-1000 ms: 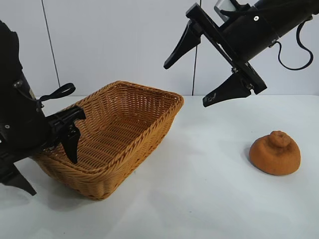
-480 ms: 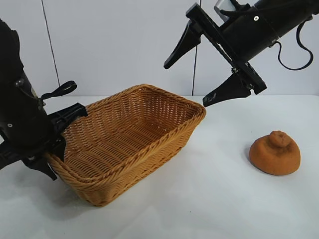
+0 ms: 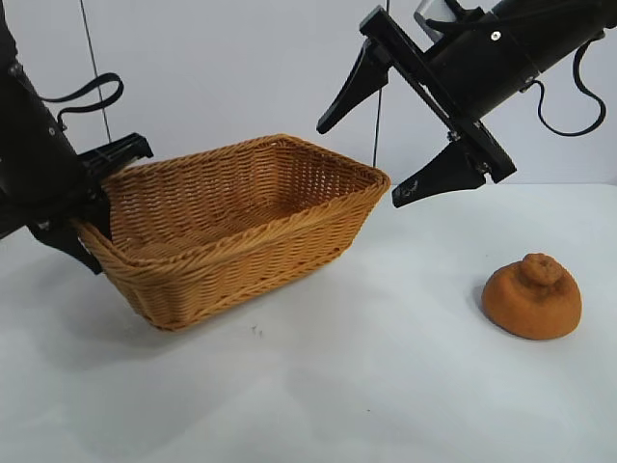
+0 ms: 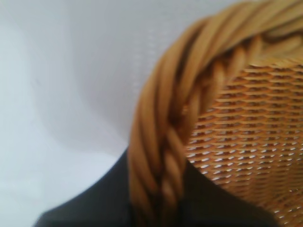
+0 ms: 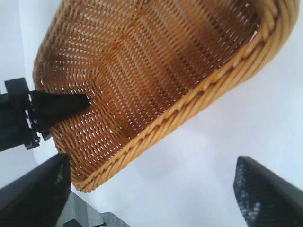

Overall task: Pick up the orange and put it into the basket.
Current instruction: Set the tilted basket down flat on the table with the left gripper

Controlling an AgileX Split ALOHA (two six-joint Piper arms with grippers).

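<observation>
While my left end effector (image 3: 85,220) is pinching the braided rim at the short end of the large tan-orange woven wicker basket (image 3: 241,231), I am seeing that end lifted off the white counter (image 3: 386,386), so the basket is tilting with its far end angled toward the middle of the scene. One dark finger (image 5: 61,105) is lying inside against the woven wall, and the other is sitting outside below the rim, the two narrowed tight on the wicker between them. From the left wrist camera the braided rim (image 4: 165,142) is filling most of the view, with a dark finger just under it. My right end effector (image 3: 405,130) is hanging high above the counter beyond the basket's far corner, pointing down and toward the basket, its two black fingers spread wide and gripping nothing. Sitting on the counter well apart from the basket, toward the right arm's side, is the fist-sized dull orange-brown dome-shaped orange (image 3: 533,296) with its knobby bump on top and a rough matte surface; neither end effector is touching it, and the basket is holding nothing.
</observation>
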